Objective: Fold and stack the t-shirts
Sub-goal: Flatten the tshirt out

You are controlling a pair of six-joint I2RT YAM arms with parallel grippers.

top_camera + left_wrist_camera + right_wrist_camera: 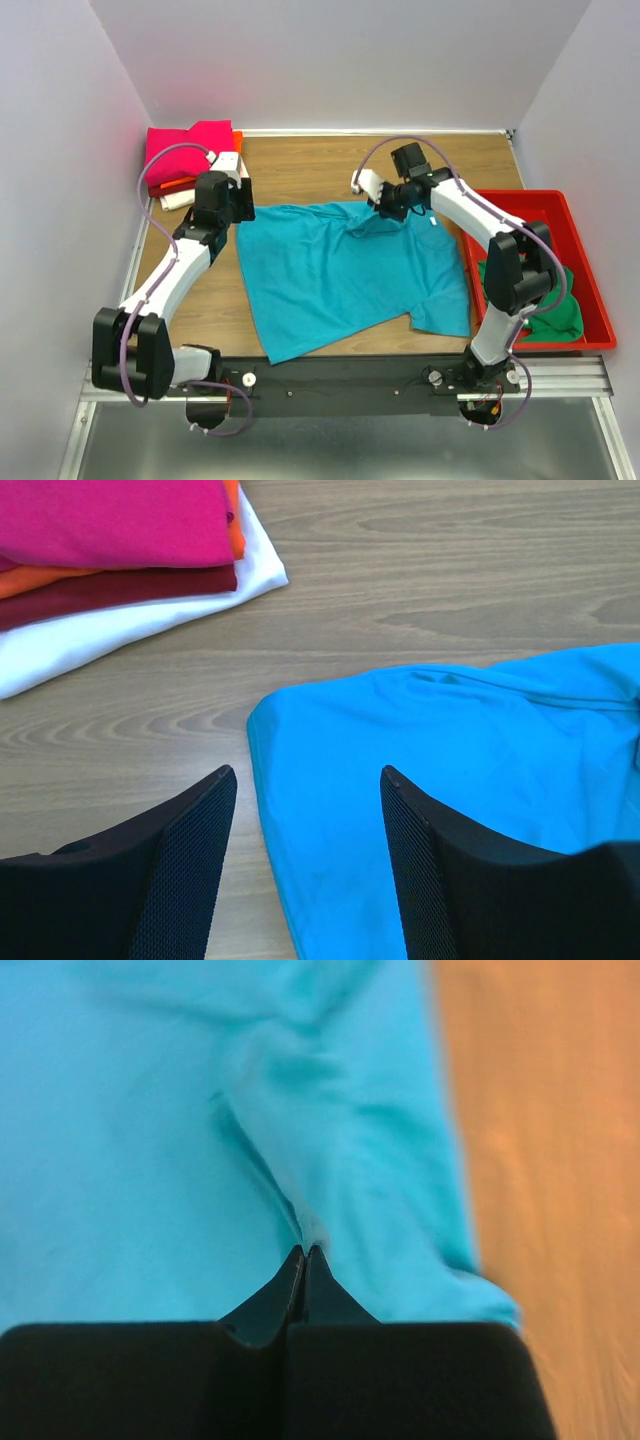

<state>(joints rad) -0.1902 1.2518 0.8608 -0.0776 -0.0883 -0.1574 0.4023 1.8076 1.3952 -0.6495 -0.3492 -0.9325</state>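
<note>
Teal t-shirt (340,275) lies spread out in the middle of the counter (300,170), mostly flat, with a bumpy bunch of cloth at its far edge. The right tool (385,210) is there. In the right wrist view its two fingers are pressed together (303,1252), and a thin fold of the teal t-shirt runs right into the tips, so it is clamped on the cloth.

The left tool (238,205) hangs over the far left corner of the shirt. Its fingers (190,860) are apart, one over bare wood and one over the blue cloth, with the shirt's edge between them. It is not holding anything.

A pile of folded shirts (190,160) sits in the far left corner of the counter, with pink on top, then orange, dark red and white below. A strip of bare wood lies between this pile and the teal t-shirt. More bare wood runs along the far side.

The near edge of the shirt comes close to the front of the counter. Its right sleeve lies just beside a red tray (520,196), which holds a crumpled green shirt (555,315).

The counter is brown wood with wavy lines. Plain pale walls (330,60) stand on three sides.
</note>
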